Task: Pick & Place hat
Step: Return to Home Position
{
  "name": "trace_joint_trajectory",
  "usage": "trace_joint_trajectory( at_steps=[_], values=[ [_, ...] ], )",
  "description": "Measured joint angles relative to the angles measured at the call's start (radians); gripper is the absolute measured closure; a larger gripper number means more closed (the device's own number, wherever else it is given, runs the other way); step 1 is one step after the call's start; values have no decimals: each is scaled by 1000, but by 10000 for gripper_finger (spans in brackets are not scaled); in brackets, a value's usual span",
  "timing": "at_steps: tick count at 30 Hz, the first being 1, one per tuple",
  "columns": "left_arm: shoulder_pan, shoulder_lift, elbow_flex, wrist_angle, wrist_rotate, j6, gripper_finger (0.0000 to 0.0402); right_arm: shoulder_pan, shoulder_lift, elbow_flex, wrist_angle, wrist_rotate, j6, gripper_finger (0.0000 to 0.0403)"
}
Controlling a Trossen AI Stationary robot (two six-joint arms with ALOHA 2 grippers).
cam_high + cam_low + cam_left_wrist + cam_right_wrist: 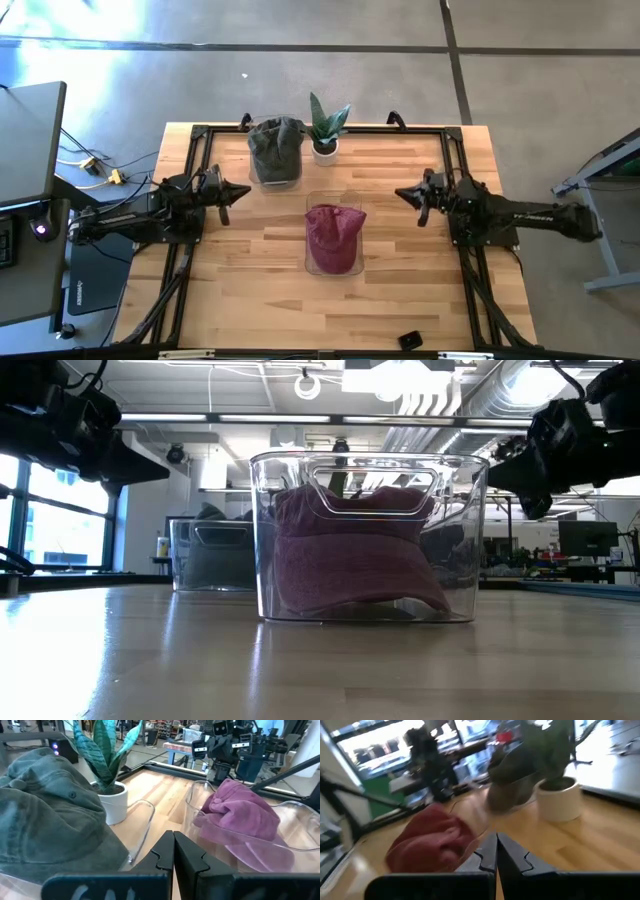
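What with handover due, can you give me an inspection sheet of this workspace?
Surface: wooden table, black rails along its edges.
Job's things: red cap in near bin; dark cap in far bin.
Clutter: potted plant beside far bin; small black object at front edge.
End effectors: left end effector and right end effector shut, empty, off the bins.
Cables: cables on floor, left of table.
Surroundings: desk left, metal stand right.

A robotics lab — exposed ceiling ducts (470,405), bare concrete floor (300,85), a monitor (586,538) beyond.
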Motion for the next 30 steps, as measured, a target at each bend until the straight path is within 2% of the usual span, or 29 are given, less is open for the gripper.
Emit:
trace_joint_trajectory(
  at_steps=[4,9,13,20,25,30],
  values=[
    [0,0,-1,-7,31,-23,402,96,-30,0,-58,10,27,403],
    [0,0,3,-20,39,-19,402,181,-72,0,-167,117,-26,403],
    [0,0,2,-20,38,-19,402,223,-80,0,-174,35,-69,403],
    [0,0,2,-23,60,-23,402,309,-81,0,-184,35,-105,403],
    [0,0,17,-86,83,26,402,355,-81,0,-181,73,-95,403],
    [-3,0,22,-53,101,40,402,384,-81,0,-173,122,-62,403]
  ],
)
